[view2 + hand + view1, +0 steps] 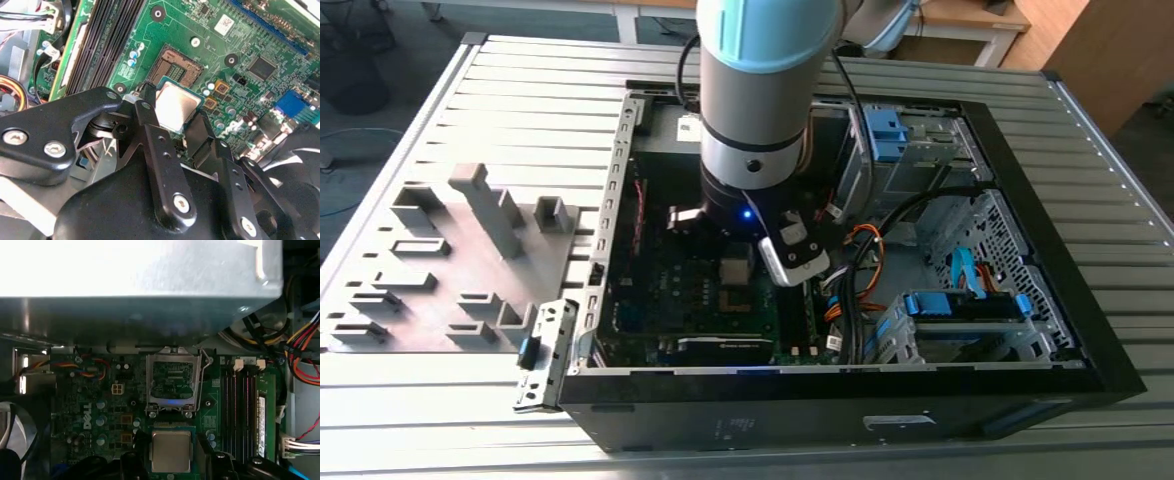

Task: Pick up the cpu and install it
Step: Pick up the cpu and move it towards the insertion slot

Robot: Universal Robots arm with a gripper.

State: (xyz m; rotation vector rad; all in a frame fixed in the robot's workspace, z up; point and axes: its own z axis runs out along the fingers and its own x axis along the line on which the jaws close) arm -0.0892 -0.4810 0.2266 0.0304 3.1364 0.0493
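Inside the open computer case [761,388], over the motherboard [200,30], the gripper [175,112] grasps the cpu [176,105] by opposite edges between its fingers [150,131]. The cpu hangs beside the open socket [172,380].

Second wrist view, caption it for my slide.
Gripper holding the cpu close to the empty socket on the green motherboard.
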